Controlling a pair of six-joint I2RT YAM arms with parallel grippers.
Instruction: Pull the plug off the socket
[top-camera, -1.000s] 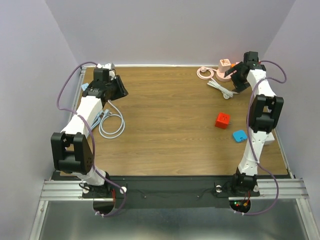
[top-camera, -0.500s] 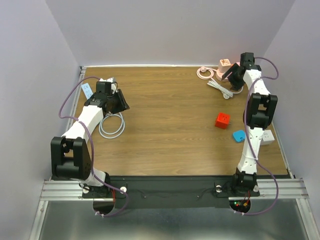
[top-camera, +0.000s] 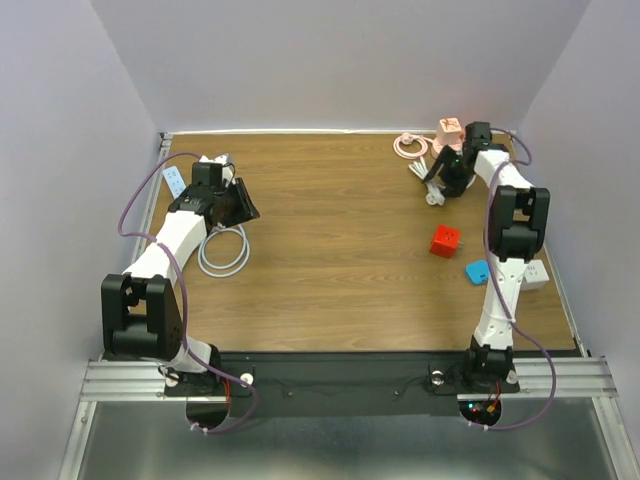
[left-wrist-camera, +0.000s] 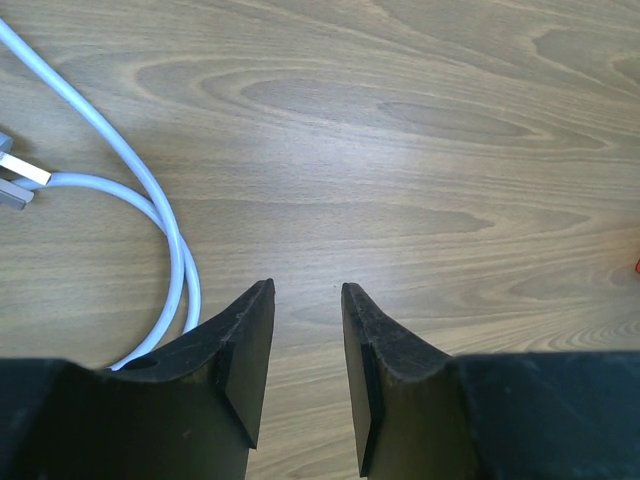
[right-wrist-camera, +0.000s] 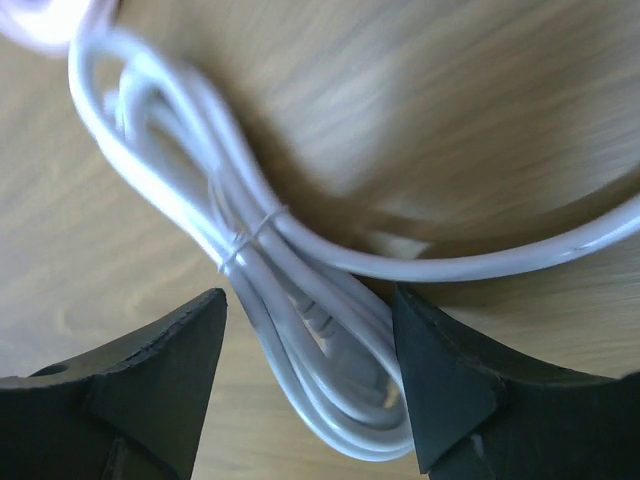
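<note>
Jaws of right tool gape astride white cable bundle (left tool half-open, empty).

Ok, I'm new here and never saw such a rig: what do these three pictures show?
Two robot arms stand at the near edge of a wooden table. One picture looks down from above; the others come from wrist cameras, past black jaws. The left arm holds its jaws apart over bare wood beside a pale cable, gripping nothing. The right arm has open jaws either side of a tied white cable bundle, not gripping it. A pink cube, red cube and blue piece lie nearby.
</note>
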